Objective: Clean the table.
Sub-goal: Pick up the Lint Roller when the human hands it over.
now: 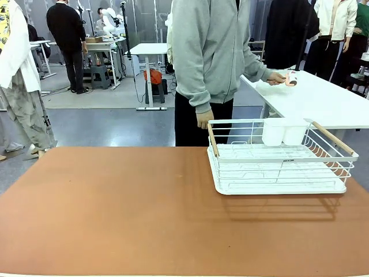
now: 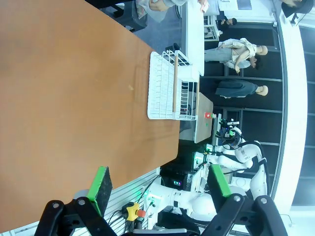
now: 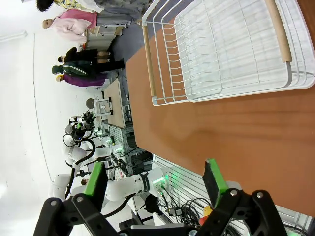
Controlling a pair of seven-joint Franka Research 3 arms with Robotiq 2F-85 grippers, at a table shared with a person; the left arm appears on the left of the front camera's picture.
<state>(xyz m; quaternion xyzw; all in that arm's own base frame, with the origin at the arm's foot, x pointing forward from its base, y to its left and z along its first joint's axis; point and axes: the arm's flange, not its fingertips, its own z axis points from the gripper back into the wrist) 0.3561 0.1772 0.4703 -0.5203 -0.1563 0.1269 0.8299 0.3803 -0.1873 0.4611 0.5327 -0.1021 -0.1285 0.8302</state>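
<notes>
Jaws released, left gripper (image 2: 160,182) and right gripper (image 3: 153,178) hang apart from the dish rack (image 1: 279,167) on the worktop (image 1: 115,208). Beyond it, a hand (image 1: 277,78) holds perhaps a roller (image 1: 291,79).

A grey floor (image 1: 115,124) is seen across the room, with a paler mat (image 1: 98,98) laid on it. A white-topped table (image 1: 323,98) is placed at the right. A small white desk (image 1: 149,49) is set farther back, before grey panels (image 1: 144,17).
</notes>
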